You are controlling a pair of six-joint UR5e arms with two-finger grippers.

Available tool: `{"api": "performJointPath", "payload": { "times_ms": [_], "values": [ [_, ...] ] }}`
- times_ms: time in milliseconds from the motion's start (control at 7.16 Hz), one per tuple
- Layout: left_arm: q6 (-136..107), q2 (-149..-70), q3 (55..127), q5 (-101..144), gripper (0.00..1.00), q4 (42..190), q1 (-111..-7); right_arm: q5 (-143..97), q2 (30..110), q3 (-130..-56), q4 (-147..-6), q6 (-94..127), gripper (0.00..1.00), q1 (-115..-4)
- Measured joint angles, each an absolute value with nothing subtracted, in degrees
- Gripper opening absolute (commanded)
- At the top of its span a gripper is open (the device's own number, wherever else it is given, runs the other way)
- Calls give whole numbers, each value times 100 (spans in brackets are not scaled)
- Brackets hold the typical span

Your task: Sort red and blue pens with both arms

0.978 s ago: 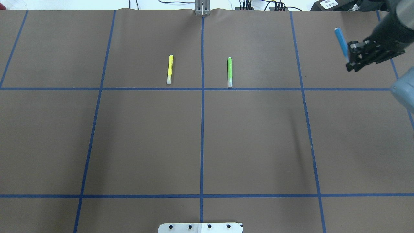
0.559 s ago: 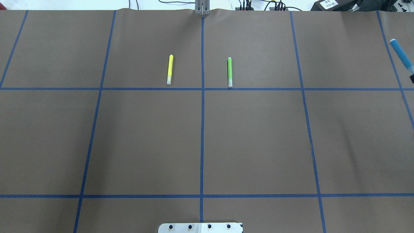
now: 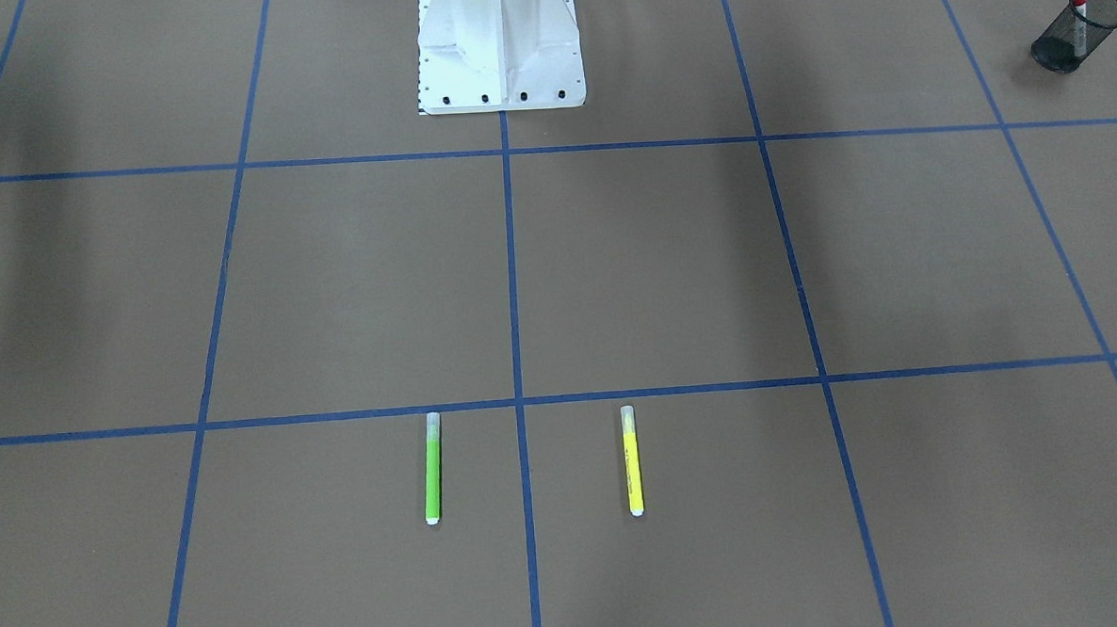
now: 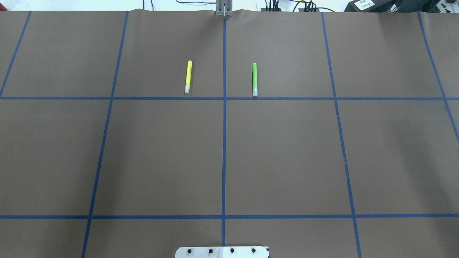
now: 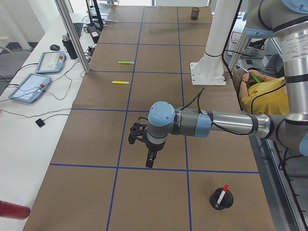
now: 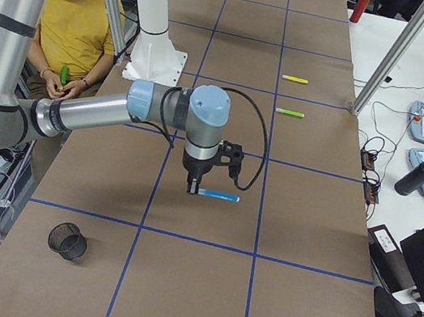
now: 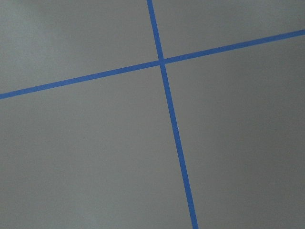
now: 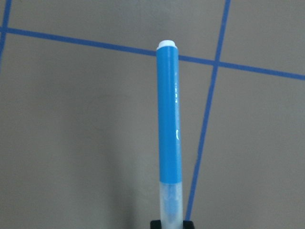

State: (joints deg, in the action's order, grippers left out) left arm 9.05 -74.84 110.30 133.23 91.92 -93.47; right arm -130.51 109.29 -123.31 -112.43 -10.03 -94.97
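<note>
The blue pen [image 8: 169, 124] has a blue barrel, a white end and a translucent cap. My right gripper [image 8: 170, 223] is shut on its cap end. In the exterior right view the right gripper [image 6: 193, 189] holds the blue pen [image 6: 218, 196] level, well above the brown table. The red pen [image 5: 223, 193] stands in a black mesh cup [image 5: 221, 200] and also shows in the front-facing view as the red pen [image 3: 1080, 10]. My left gripper [image 5: 150, 161] hangs over the table nearby. I cannot tell whether it is open or shut.
A green marker [image 4: 254, 79] and a yellow marker [image 4: 188, 77] lie side by side at the table's far middle. Another black mesh cup [image 6: 68, 241] stands near the right arm. The white pedestal [image 3: 500, 52] stands at the robot's side. A person in a yellow shirt [image 6: 75, 28] sits behind it.
My right gripper has carried the blue pen to the right, out of the overhead view. The green and yellow markers have not moved.
</note>
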Motion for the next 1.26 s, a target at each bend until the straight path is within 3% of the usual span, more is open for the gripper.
{"api": "performJointPath", "payload": {
  "times_ms": [279,559,978,1257],
  "values": [
    [913,-7488,11037,13324,100,9195,-9351,-13450,12078,-12346,-11331,-1134,0,-10695],
    [914,-7488,11039,13386,100,9203,-9351,-13657,12706,-12350,-12090,-1228,0,-12060],
    [914,-7488,11043,13486,100,9256,-9349,-13580,12823,-12349,-14191,-1394,0,-13868],
    [914,-7488,11040,13496,100,9336,-9351,-13502,12788,-12245,-15229,-1326,0,-14482]
  ]
}}
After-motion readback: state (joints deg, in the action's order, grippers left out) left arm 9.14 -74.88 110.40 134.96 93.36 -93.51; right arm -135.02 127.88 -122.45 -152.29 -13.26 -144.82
